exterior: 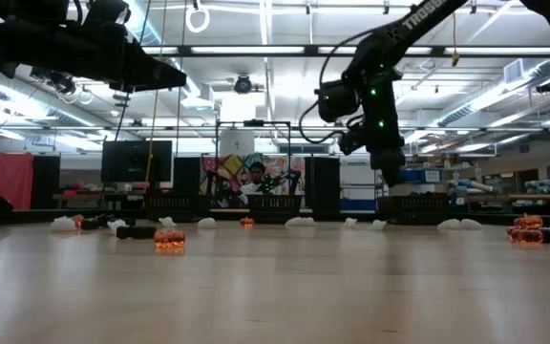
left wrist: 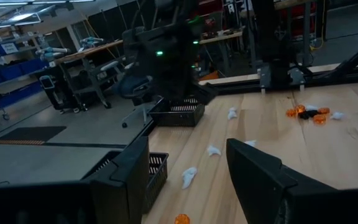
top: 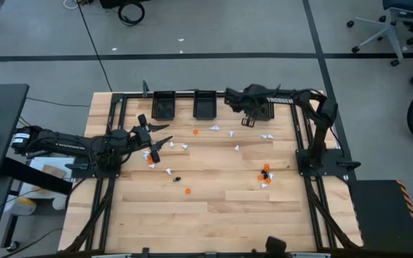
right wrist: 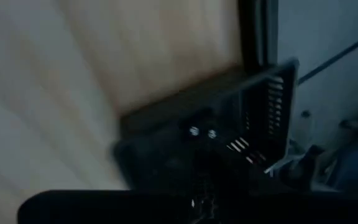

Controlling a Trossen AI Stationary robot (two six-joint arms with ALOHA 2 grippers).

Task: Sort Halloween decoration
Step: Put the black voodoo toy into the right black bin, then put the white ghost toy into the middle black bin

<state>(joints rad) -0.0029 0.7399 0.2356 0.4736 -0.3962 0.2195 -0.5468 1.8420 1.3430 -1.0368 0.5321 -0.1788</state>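
Trinkets (top: 264, 174) lie scattered across wooden table (top: 214, 208).

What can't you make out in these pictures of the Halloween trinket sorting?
- Right gripper, high view: too small and dark over the third bin to show whether it carries anything.
- Right wrist view: motion blur hides the bin's contents.
- White trinkets: too tiny to tell their shapes.
- Left gripper: open; the trinkets under it are partly hidden.

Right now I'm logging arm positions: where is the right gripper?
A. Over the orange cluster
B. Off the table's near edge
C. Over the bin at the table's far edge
C: in the high view the right gripper hangs shut by the rightmost black bin, away from the orange cluster.
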